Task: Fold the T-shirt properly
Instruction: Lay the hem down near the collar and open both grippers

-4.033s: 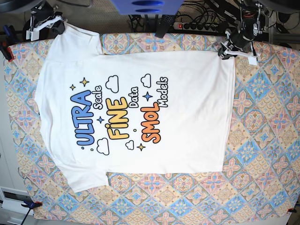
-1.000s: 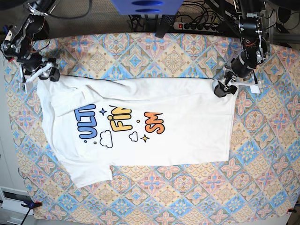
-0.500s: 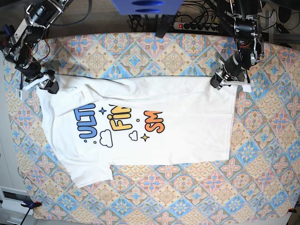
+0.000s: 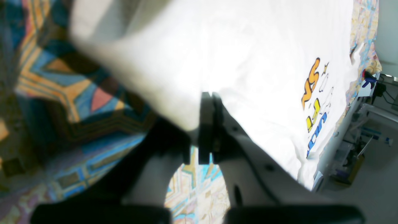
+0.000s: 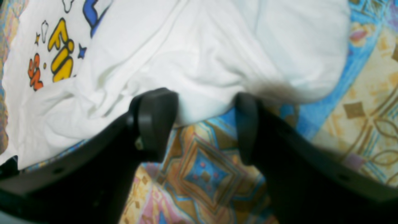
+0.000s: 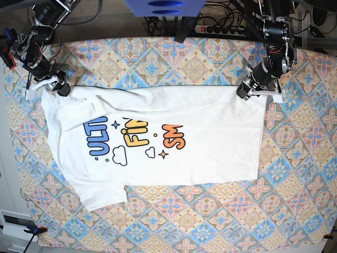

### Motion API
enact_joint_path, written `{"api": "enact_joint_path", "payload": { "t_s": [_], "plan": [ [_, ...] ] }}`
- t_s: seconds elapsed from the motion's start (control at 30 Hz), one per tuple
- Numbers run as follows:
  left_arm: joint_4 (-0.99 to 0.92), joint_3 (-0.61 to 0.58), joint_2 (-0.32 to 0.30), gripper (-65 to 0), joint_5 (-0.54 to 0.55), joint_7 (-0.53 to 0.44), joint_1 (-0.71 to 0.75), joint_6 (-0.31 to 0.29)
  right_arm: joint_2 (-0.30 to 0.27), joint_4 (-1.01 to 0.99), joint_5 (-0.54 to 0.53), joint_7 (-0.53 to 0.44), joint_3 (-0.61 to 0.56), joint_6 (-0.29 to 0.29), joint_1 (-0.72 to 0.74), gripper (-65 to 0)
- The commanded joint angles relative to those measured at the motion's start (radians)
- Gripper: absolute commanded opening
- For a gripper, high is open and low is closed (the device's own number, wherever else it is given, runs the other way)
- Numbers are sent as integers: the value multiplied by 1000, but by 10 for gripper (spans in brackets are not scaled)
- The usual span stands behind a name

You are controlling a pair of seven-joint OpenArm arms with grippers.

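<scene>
The white T-shirt (image 6: 210, 153) lies on the table with its far half folded over, so only "ULT", "FIN" and "SM" of the print show. My right gripper (image 6: 57, 87) is at the shirt's far left corner. In the right wrist view it (image 5: 202, 124) is open, with the shirt's edge (image 5: 202, 62) lying between the fingertips. My left gripper (image 6: 246, 93) is at the far right corner of the fold. In the left wrist view its jaws (image 4: 206, 124) are pressed together at the edge of the shirt (image 4: 248, 62).
A patterned tablecloth (image 6: 184, 58) covers the table. A power strip (image 6: 221, 29) and cables lie behind the far edge, beside a blue object (image 6: 163, 8). A clamp (image 6: 31, 229) holds the cloth at the near left corner.
The shirt's far half has been folded down over the print since the oldest frame. In the last half second my right gripper moved slightly toward the far edge; the left gripper held still.
</scene>
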State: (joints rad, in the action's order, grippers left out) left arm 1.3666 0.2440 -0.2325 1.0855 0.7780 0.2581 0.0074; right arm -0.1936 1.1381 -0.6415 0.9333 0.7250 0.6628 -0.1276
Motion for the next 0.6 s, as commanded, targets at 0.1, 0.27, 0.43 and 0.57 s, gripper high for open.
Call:
{"api": "enact_joint_path", "payload": {
  "t_s": [0.1,0.27,0.43,0.57],
  "plan": [
    [12,5,-11,-650,6,-4,-3,-2,-11,-43,16,10,2,-4,47,-316],
    [12,5,-11,-650,6,-4,-3,-2,-14,-109,19,-21,23,-4,76,-318],
    [12,5,-11,-650,6,-4,-1,-2,-30,-135,19,-27,23,-2,76,-347],
    [14,2,-29,-650,6,-4,2,-2,-31,-137,19,-29,23,-1,96,-546]
  ]
}}
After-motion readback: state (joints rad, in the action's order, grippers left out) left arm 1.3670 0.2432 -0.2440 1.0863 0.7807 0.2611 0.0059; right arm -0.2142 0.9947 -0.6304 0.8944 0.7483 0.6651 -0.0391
